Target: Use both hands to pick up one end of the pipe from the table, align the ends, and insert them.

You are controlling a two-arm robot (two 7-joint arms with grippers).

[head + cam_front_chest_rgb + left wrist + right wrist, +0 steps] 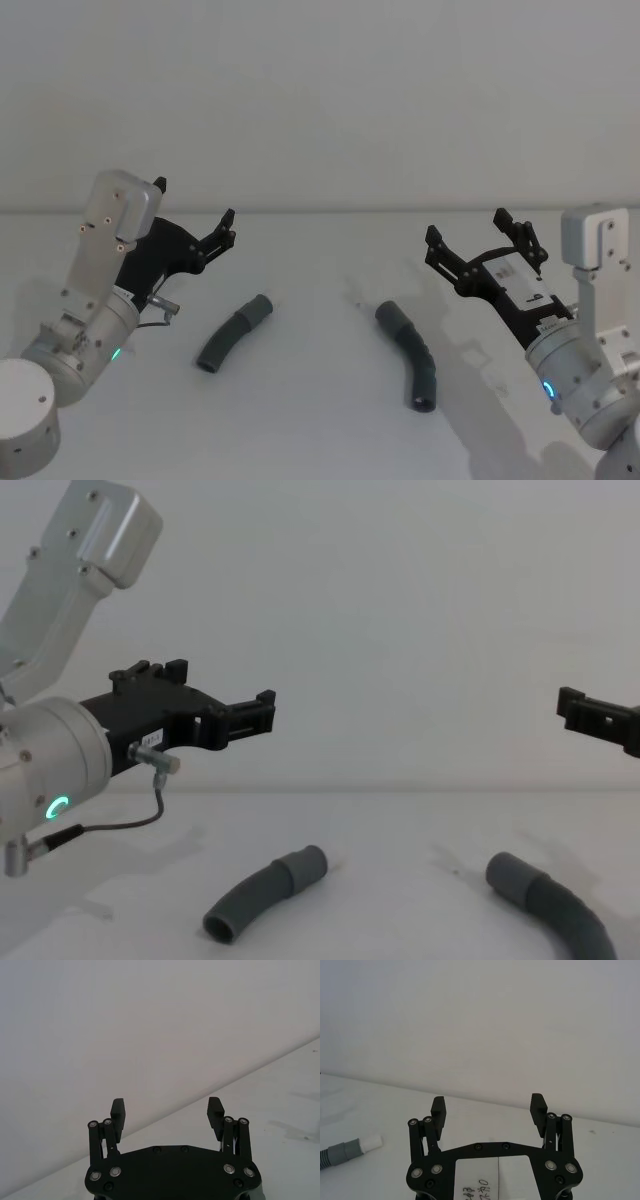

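**Pipe pieces, count two.** Both are dark grey, ribbed and curved, and lie flat on the white desk (pixel 310 430), well apart from each other.
- The left pipe piece (pixel 233 333) runs from an open end at 7 o'clock to a smooth cuff at 1 o'clock.
- The right pipe piece (pixel 410 355) runs from a smooth cuff at 11 o'clock to an open end at 5 o'clock.
- The right wrist view shows one grey cuff (pixel 342 1152) ending in a whitish tip (pixel 370 1143). Which piece it belongs to cannot be told.

**Tools, count two.** Both are black with two fingers, are spread wide, hold nothing and are raised off the desk.
- The left tool (pixel 195 205) is at 10 o'clock of the left pipe piece and points toward 2 o'clock. Its wrist carries a green ring light (pixel 116 352).
- The right tool (pixel 468 228) is at 2 o'clock of the right pipe piece and points toward 10 o'clock.

**Edges and room.**
- Bare desk lies between the two pieces and at 6 o'clock of both.
- The desk's far edge meets the pale wall (pixel 320 100) at 12 o'clock, beyond both tools.
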